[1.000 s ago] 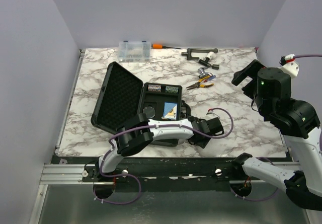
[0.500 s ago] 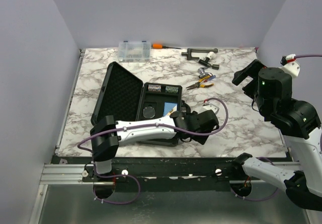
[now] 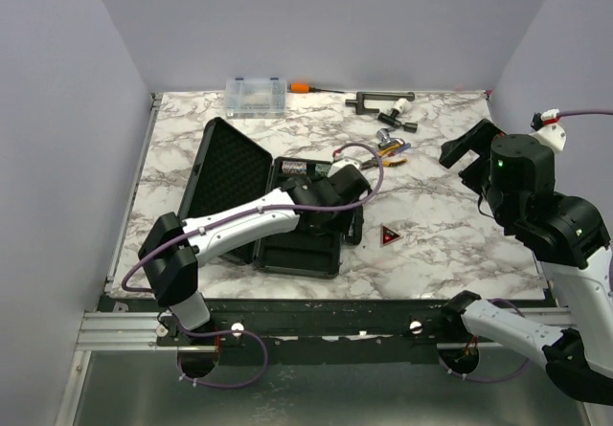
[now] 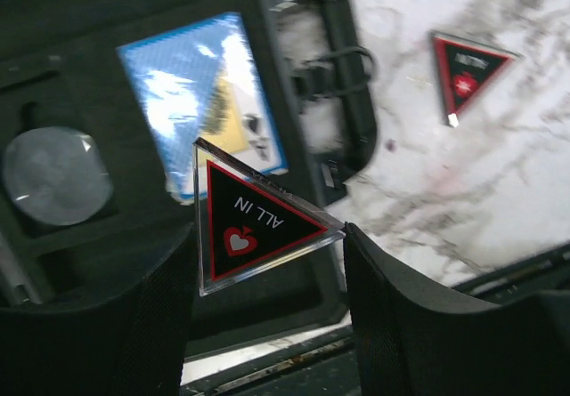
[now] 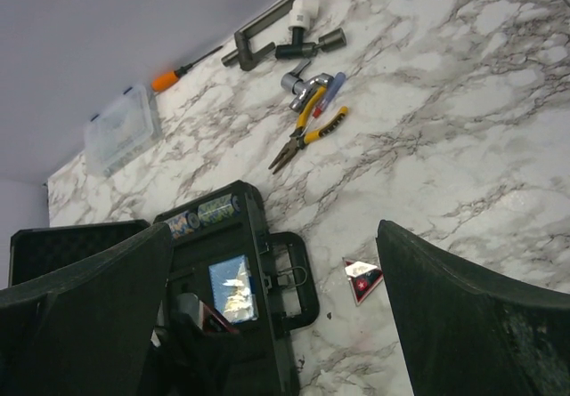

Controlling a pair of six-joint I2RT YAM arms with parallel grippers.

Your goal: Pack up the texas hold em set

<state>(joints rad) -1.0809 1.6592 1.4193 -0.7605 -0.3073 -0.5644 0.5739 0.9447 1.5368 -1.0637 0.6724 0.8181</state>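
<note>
While the left tool (image 4: 270, 236) clenches a red-black "ALL IN" triangle (image 4: 254, 227) above the open black hard briefcase (image 3: 297, 252), blue-faced card deck (image 4: 200, 102) and clear disc (image 4: 55, 173) sit in its tray. Second red-black triangle (image 3: 389, 236) lies on bare marble worktop (image 3: 450, 244), right of the handle. Right tool (image 5: 274, 236) released, raised near right edge. Yellow-handled pliers (image 3: 380, 162) farther back.

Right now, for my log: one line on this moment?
left gripper: holds triangle over case | right gripper: open | other triangle: on table
</note>
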